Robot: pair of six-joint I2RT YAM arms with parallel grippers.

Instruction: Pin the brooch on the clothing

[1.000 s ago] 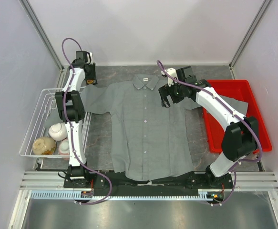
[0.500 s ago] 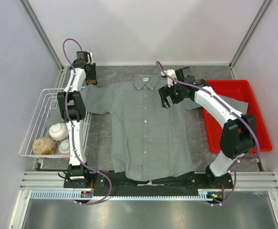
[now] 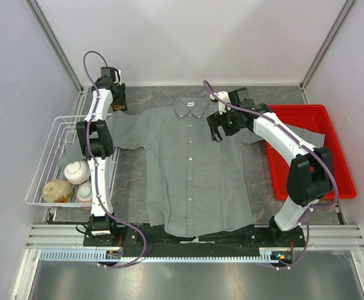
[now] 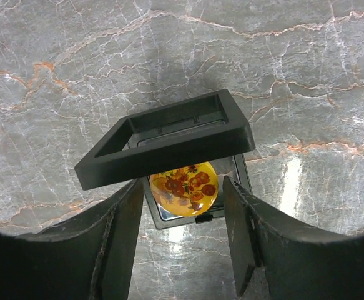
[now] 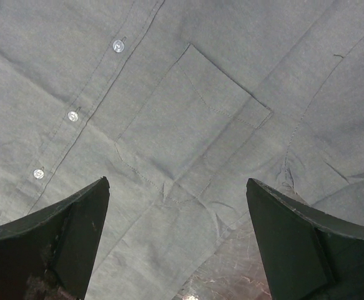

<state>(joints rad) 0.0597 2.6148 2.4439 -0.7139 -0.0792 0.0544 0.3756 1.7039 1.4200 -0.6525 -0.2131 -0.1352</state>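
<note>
The brooch, a round orange-gold ornament with a flower picture, lies in a small black box whose lid stands open on the marble table. My left gripper is open and its fingers stand either side of the box's front, not touching the brooch. It is at the far left corner in the top view. The grey shirt lies flat in the middle, collar at the far side. My right gripper is open and empty above the shirt's chest pocket, as the right wrist view shows.
A white wire basket at the left holds a tan bowl and a pale bowl. A red tray stands at the right, with the shirt's sleeve end lying over its edge. Grey walls close in the table.
My right gripper has barely moved above the shirt. The left arm has barely moved.
</note>
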